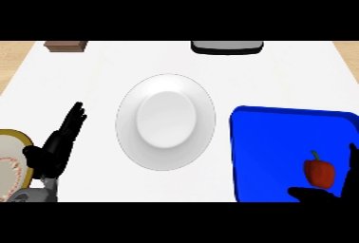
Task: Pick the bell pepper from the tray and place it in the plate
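White counter top fills the view, with wooden edging visible at the far left and far right corners. Far edge: a brown block to the left, a dark-rimmed grey object right of centre; identity of both unclear. White plate sits mid-counter, nothing on it. Blue tray lies to the right of the plate, apart from it by a strip of bare counter. Red bell pepper with green stem rests in the near right part of the tray. Right hand enters from the near right edge; thumb lies just near of the pepper, fingers rise at its right side, so the hand brackets the pepper. Contact cannot be confirmed; hand reads as unclenched, not yet closed on the pepper. Left hand rests at the near left, fingers straight and pointing far, holding nothing, next to a tan-rimmed object partly cut off by the left edge. Judged step: grasp in preparation. Risks: pepper is rounded and could roll or slide away across the tray floor if the fingers close unevenly; a pinch near the stem could let it pivot; on transfer left, a low carry could clip the tray rim or the plate rim.
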